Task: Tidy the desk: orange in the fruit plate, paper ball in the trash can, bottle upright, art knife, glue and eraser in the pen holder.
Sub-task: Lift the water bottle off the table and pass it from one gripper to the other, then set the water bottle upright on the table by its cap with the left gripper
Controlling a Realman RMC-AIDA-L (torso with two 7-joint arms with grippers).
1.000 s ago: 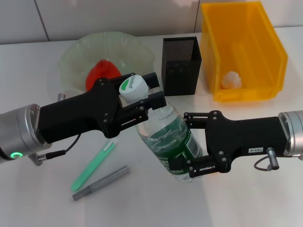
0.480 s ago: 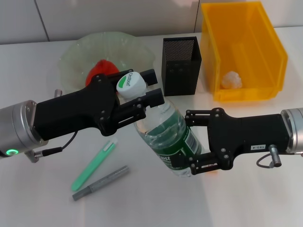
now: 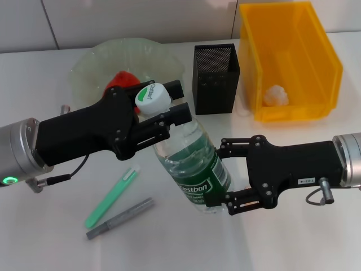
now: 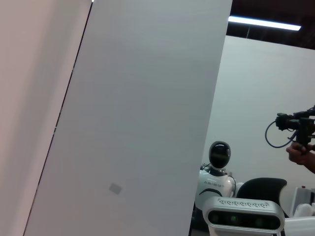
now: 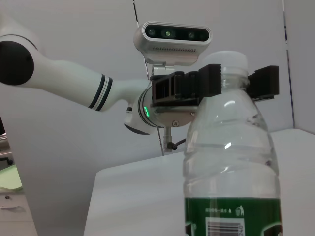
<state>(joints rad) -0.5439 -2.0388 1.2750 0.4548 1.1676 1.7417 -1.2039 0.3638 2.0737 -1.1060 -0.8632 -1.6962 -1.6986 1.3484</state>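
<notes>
Apparently only left gripper holds bottle [image 3: 192, 164].

Bright, even light falls from overhead, and the white desk [image 3: 293, 243] carries only soft, faint shadows. The bottle [image 3: 192, 161] shows small glints. A ceiling strip light [image 4: 263, 22] glows against a dark ceiling in the left wrist view.

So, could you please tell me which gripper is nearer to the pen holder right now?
Left. The left gripper holds the bottle at its neck, just beside the pen holder. The right gripper is open by the bottle's lower body, farther toward the table's front.
</notes>
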